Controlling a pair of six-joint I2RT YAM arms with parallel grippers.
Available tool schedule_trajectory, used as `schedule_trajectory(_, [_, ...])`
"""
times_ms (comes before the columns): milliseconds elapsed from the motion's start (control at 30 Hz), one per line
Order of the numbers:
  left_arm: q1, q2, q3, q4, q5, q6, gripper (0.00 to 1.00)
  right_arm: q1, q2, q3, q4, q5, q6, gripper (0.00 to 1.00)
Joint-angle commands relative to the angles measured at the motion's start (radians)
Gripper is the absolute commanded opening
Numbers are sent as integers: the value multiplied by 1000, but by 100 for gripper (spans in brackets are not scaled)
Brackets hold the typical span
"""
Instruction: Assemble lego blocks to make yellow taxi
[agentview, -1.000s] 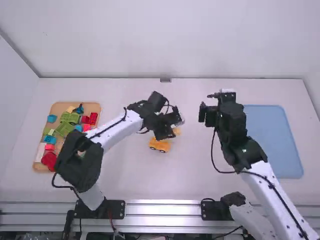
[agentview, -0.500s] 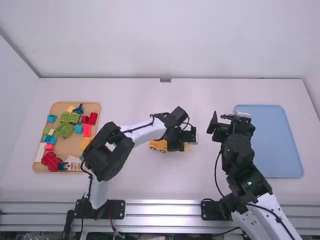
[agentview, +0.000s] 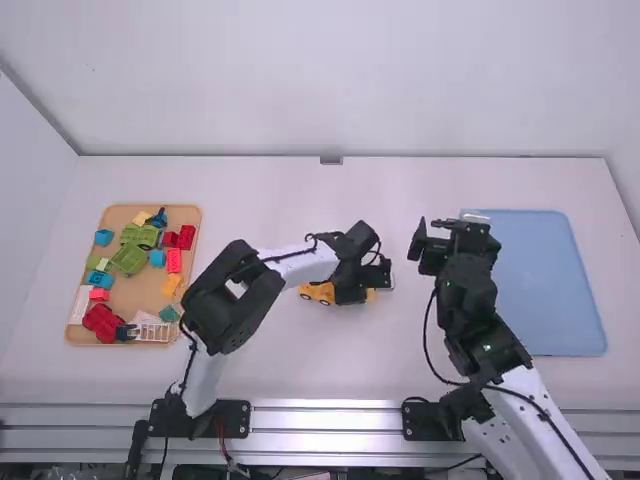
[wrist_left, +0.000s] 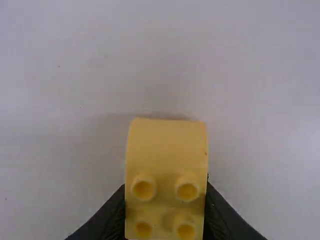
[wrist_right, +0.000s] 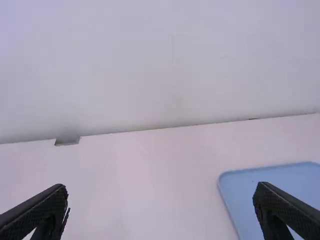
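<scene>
1. A tan tray (agentview: 138, 290) lies at the left of the high view.
2. Green vehicle-like pieces (agentview: 130, 258) sit in its upper half, near two red blocks (agentview: 187, 237) and a blue block (agentview: 104, 237).
3. A red piece (agentview: 101, 322) lies at its lower left, beside a white ladder-like piece (agentview: 150, 332).
4. A blue tray (agentview: 560, 290) lies at the right.
5. A small grey fitting (agentview: 331, 160) sits at upper centre.

Formed a flat white table (agentview: 240, 370); bore a shallow tan tray (agentview: 122, 210) at left, a small yellow wheeled toy-car piece (agentview: 315, 292) near the middle and, at right, a light-blue rectangular tray (agentview: 550, 290) with rounded corners.
</scene>
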Motion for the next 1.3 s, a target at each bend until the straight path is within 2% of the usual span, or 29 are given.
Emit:
schedule_trajectory(0, [11, 2, 10, 2, -5, -6, 56, -9, 17, -10, 12, -38, -22, 99])
schedule_trajectory(33, [8, 2, 10, 0, -6, 17, 80, -16, 32, -10, 24, -40, -22, 99])
schedule_trajectory(67, [8, 2, 10, -3, -5, 26, 96, -17, 37, -10, 27, -40, -22, 99])
schedule_trajectory(100, [8, 2, 10, -2, -6, 40, 99, -21, 45, -10, 32, -42, -22, 98])
schedule_trajectory(200, [9, -3, 22, -9, -6, 35, 99, -23, 51, -10, 46, -83, -74, 99])
schedule_trajectory(333, [50, -71, 62, -87, 33, 39, 99, -34, 50, -3, 60, -292, -220, 99])
schedule_trajectory(467, [140, -168, 69, -90, 117, 39, 99, -114, 70, 40, 34, -556, -313, 99])
schedule_trajectory(500, [183, -206, 63, -93, 165, 47, 99, -156, 95, 64, 2, -703, -387, 99])
schedule_trajectory(567, [223, -238, 55, -92, 204, 47, 99, -194, 125, 84, -27, -854, -464, 98])
schedule_trajectory(633, [306, -293, 33, -94, 291, 52, 99, -266, 206, 117, -86, -1146, -619, 98])
schedule_trajectory(667, [317, -299, 29, -98, 304, 63, 99, -274, 218, 119, -93, -1180, -639, 99])
schedule_trajectory(733, [400, -351, -3, -159, 459, 224, 99, -332, 320, 129, -117, -1412, -798, 99])
schedule_trajectory(833, [485, -397, -32, -247, 626, 427, 99, -388, 431, 129, -63, -1646, -883, 99])
schedule_trajectory(900, [550, -428, -52, -296, 720, 520, 99, -427, 514, 129, 36, -1798, -855, 99])
schedule_trajectory(933, [562, -432, -55, -303, 734, 528, 99, -433, 526, 129, 55, -1815, -842, 99])
schedule_trajectory(1000, [641, -456, -63, -347, 795, 561, 99, -451, 610, 129, 246, -1876, -673, 98])
schedule_trajectory(1100, [713, -470, -64, -381, 817, 553, 99, -452, 688, 129, 433, -1836, -500, 98])
schedule_trajectory(1200, [752, -470, -64, -380, 803, 501, 99, -461, 746, 129, 507, -1786, -404, 99])
schedule_trajectory(1267, [763, -470, -64, -369, 738, 457, 99, -480, 775, 129, 504, -1792, -394, 99])
